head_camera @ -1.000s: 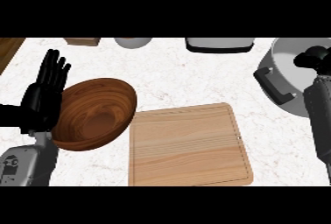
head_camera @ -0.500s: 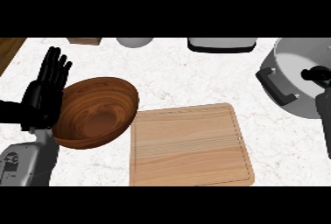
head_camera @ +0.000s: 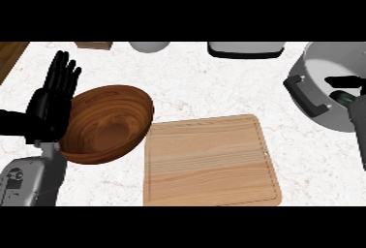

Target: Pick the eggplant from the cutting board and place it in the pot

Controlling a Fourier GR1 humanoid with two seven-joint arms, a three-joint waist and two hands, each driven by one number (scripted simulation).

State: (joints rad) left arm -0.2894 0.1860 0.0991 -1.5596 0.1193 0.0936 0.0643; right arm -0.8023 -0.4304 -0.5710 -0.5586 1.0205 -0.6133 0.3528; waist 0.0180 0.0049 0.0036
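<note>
Head view, looking steeply down on a white speckled counter point(head_camera: 207, 92). At centre, a pale wooden cutting board point(head_camera: 211, 162), bare on top, with no eggplant on it. To its left, touching or just overlapping the board's edge, a dark wooden bowl point(head_camera: 107, 123). At far left, resting: left hand point(head_camera: 50, 104), black, fingers straight and upright, slightly spread, holding nothing. At the right edge, a grey metal pot point(head_camera: 318, 77) with a black side handle point(head_camera: 306, 94). Inside the pot's rim, a dark shape point(head_camera: 343, 97), possibly the eggplant or the right hand's fingers, too cut off to tell which. Right forearm point(head_camera: 358, 121) entering along the right border and reaching to the pot; right hand largely out of sight, so finger state cannot be told. Along the top edge, partly cropped: a white appliance point(head_camera: 247, 48), a pale rounded object point(head_camera: 150, 46), a small wooden block point(head_camera: 94, 45). Judging by the bare board and the arm at the pot: placing step under way or nearly done. Next move likely calls for releasing inside the pot, then lifting clear without catching the rim or handle.
</note>
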